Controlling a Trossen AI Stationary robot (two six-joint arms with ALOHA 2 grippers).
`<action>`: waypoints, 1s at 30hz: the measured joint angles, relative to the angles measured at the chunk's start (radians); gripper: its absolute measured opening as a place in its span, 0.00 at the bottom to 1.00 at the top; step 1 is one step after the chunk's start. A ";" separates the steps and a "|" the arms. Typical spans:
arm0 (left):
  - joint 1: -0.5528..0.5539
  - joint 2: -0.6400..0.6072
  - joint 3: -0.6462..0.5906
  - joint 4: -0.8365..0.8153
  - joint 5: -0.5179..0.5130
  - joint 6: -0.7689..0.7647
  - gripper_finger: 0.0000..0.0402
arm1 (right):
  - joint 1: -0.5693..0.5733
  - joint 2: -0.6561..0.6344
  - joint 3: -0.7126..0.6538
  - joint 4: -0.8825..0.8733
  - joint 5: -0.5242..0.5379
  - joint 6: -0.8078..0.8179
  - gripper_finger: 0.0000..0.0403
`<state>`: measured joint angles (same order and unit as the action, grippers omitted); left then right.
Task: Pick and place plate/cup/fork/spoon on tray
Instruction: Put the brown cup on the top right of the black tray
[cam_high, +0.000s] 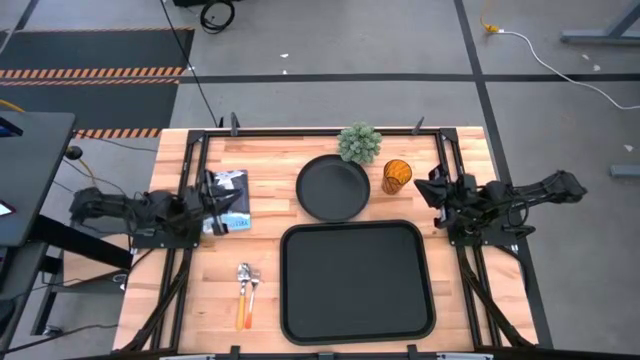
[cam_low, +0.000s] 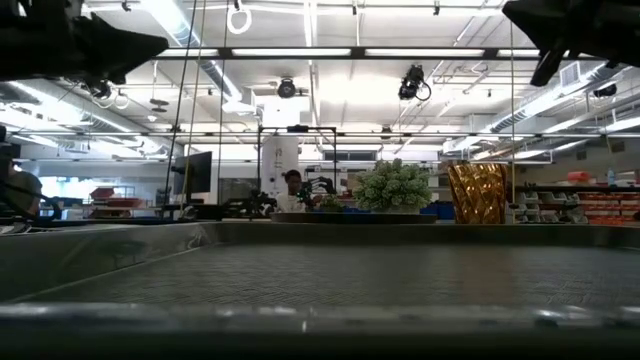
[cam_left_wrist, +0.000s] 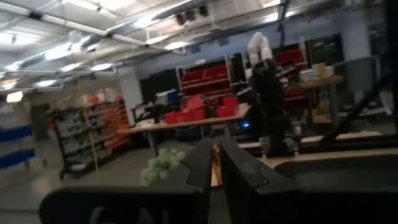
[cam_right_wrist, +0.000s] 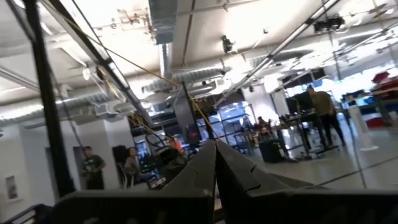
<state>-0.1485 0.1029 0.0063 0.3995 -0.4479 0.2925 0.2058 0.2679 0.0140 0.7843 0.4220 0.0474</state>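
Note:
The black rectangular tray (cam_high: 355, 283) lies at the table's near middle. Behind it sits the round black plate (cam_high: 333, 187), and the amber cup (cam_high: 397, 176) stands upright to the plate's right. The orange-handled fork and spoon (cam_high: 246, 296) lie side by side left of the tray, with their heads toward the far edge. My left gripper (cam_high: 222, 205) hovers shut above the table's left side and points toward the plate. My right gripper (cam_high: 437, 195) hovers shut at the right side, just right of the cup. Neither holds anything.
A small green plant (cam_high: 359, 143) stands at the far edge, between the plate and the cup. A blue-and-white packet (cam_high: 230, 190) lies under my left gripper. Black frame rails run along both table sides. Bare wood shows left and right of the tray.

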 joint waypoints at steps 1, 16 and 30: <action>0.017 0.007 0.000 0.000 0.007 -0.011 0.10 | -0.009 0.010 0.004 0.000 0.003 0.002 0.04; 0.119 0.114 0.000 0.001 0.042 -0.198 0.10 | -0.111 0.249 0.082 -0.001 0.003 0.058 0.04; 0.119 0.253 0.016 0.078 0.054 -0.302 0.10 | -0.111 0.363 0.085 -0.001 0.038 0.170 0.04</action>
<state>-0.0299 0.3555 0.0219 0.4778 -0.3940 -0.0092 0.0944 0.6306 0.0986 0.7837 0.4601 0.2176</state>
